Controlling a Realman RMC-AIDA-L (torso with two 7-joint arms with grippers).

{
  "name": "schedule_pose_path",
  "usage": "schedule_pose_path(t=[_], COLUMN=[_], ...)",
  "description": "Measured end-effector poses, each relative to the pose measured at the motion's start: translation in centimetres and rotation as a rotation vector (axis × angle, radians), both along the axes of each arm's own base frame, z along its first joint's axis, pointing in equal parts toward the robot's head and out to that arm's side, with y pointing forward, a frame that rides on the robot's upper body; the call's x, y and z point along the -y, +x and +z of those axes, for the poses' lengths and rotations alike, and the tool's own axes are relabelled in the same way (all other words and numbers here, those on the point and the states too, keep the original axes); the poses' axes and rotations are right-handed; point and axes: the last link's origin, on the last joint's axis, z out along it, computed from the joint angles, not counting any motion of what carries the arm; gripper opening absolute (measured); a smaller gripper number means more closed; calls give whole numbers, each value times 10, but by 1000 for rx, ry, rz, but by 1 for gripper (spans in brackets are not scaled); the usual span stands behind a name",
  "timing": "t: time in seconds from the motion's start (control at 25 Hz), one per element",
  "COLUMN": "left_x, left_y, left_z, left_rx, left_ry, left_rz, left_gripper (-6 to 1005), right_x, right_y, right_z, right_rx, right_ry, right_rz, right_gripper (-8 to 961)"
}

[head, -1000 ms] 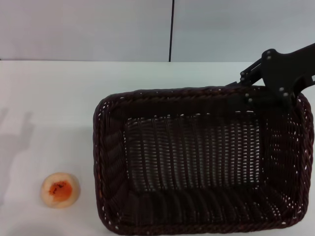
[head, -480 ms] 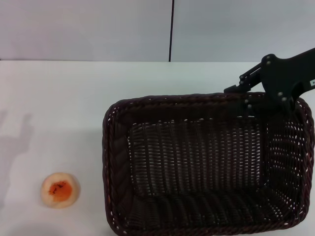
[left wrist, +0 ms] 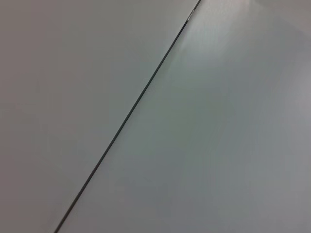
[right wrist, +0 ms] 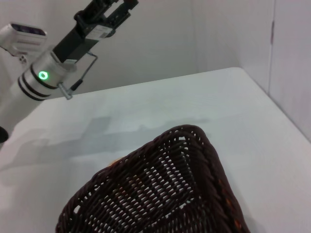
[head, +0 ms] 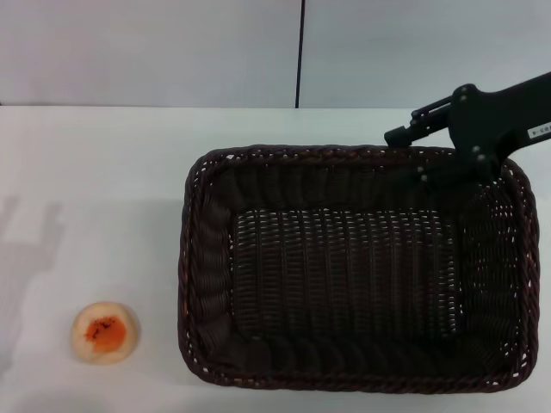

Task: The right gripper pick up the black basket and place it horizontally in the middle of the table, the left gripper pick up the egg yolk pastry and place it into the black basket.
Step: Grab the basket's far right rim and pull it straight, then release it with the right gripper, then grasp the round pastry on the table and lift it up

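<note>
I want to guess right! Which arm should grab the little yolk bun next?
Probably the left: the egg yolk pastry lies on the robot's left, while the right gripper is at the black basket far rim.

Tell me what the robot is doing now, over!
Right end effector at black basket far rim. Left end effector raised, parked. Egg yolk pastry on table, outside basket. Nothing in the way.

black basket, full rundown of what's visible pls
The black basket is a large rectangular woven wicker-style piece, very dark brown-black, with sloped sides, a braided rim and an open-weave floor. It is empty and lies long side across the white table, filling the centre and right of the head view. The right gripper is at its far right rim; whether it grips the rim cannot be seen. The egg yolk pastry lies apart on the table to its left. The right wrist view shows one corner.
</note>
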Motion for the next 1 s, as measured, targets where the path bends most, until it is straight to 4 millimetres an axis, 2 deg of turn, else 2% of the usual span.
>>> schedule_pose_path(t=[0.16,0.36,0.6,0.72,1.0], left_x=[0,-3,-4,-2,10], left_y=[1,4,5,2,-13], left_z=[-1,-5,-10,-11,-14], left_rx=[0,-12,-60,-90,-275], left_ry=[-4,-36,-98,-126,-365], left_rz=[-3,-25,-51,-53,-93], left_gripper=[636,635,634,633,631], right_x=[-5,-12,-13,-7,21], right_y=[-4,-11,-4,8,56], right_z=[4,24,39,41,42], right_rx=[-46,-208,-370,-456,-672], right_ry=[46,175,321,400,686], right_rz=[23,54,35,-18,-178], right_gripper=[543,564,564,564,564])
